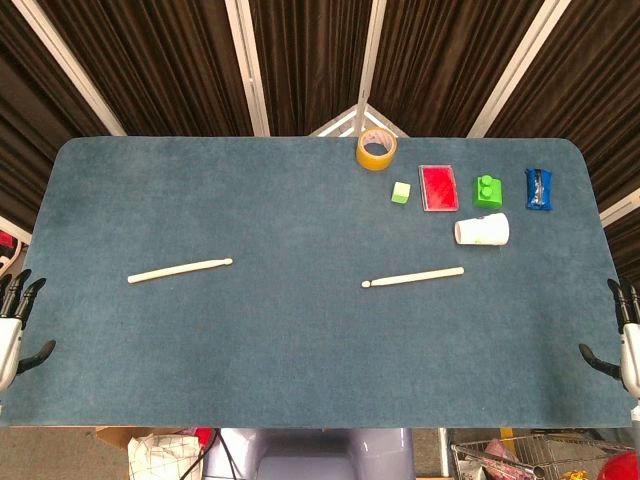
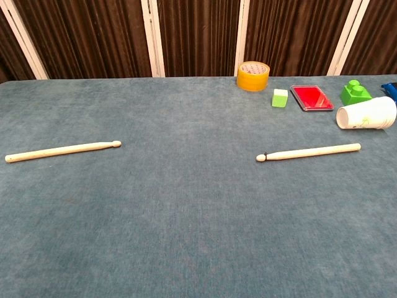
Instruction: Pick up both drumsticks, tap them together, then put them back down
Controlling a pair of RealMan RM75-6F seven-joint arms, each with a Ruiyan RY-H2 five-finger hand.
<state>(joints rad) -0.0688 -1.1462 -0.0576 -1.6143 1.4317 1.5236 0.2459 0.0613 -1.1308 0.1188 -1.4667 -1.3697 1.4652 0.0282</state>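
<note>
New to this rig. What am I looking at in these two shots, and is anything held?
It is a two-armed robot with finger hands at a blue table. The head view looks down from above; the chest view looks across from lower down. The left hand and right hand show only in the head view, at the table's side edges, holding nothing. Two drumsticks lie flat: the left drumstick and right drumstick. Far right sit a tape roll, a tipped white cup, a red case and small blocks.
</note>
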